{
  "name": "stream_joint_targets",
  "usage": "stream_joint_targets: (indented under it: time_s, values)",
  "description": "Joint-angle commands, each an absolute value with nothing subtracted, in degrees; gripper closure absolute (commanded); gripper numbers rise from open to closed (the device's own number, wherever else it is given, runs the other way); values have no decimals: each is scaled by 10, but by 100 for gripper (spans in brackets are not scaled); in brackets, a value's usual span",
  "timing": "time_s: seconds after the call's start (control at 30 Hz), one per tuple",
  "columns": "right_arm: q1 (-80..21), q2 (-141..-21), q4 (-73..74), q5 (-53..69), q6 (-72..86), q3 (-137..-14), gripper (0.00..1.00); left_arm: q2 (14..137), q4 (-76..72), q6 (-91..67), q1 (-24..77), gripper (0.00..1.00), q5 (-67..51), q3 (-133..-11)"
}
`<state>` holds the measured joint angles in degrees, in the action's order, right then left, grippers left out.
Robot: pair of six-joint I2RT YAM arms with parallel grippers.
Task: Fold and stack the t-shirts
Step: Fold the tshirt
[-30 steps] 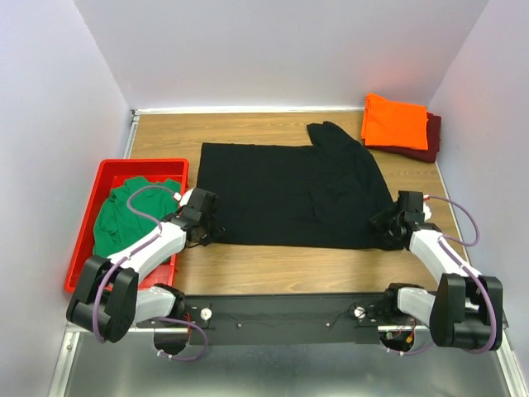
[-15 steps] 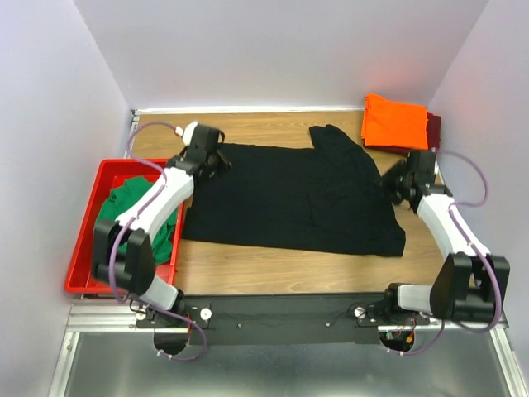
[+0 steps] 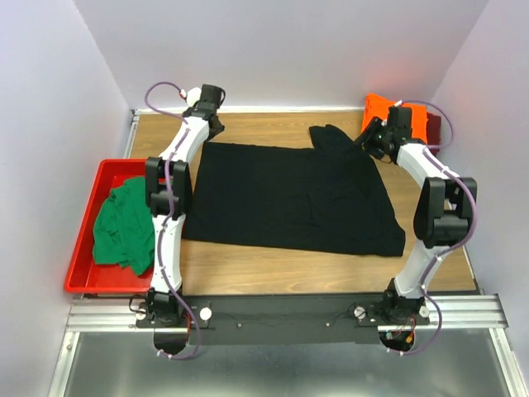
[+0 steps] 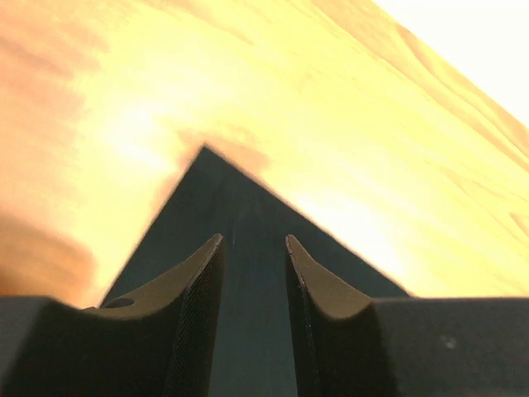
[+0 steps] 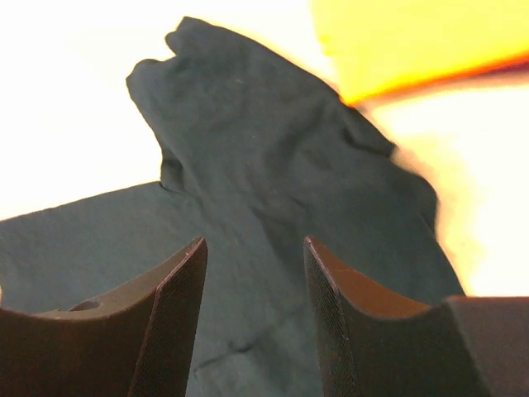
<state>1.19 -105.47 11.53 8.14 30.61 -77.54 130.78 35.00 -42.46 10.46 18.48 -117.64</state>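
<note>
At the far left a red tray holds the crumpled green t-shirt. The left arm reaches almost fully stretched along the tray's inner side to the far left of the wooden table, its wrist bent down. The left gripper hangs over the far left corner of the black t-shirt, fingers a narrow gap apart with nothing between them. The black t-shirt lies spread flat across the middle of the table, one sleeve bunched up at its far right. The right arm also stretches far forward, elbow raised, its wrist turned inward toward that sleeve. The right gripper hovers above the rumpled sleeve, jaws moderately apart and empty. Just beyond it the folded orange t-shirt sits in the far right corner.
</note>
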Motion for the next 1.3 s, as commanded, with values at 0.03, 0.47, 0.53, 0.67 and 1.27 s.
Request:
stream_joint_targets:
  time_s: [0.03,0.47,0.53,0.67,1.27]
  values:
    - [4,-1099,91,106,258,-833,42,1398,440,-396,103,57,258,-1289]
    - [2,-1136,84,125,249,-868,42,1444,428,-397,98,57,287,-1296]
    - [2,-1138,83,129,249,-869,42,1450,425,-397,96,57,286,-1301]
    - [1,-1139,80,129,244,-868,42,1470,432,-394,95,57,286,-1331]
    - [2,-1150,79,138,243,-882,42,1485,427,-394,95,85,266,-1330]
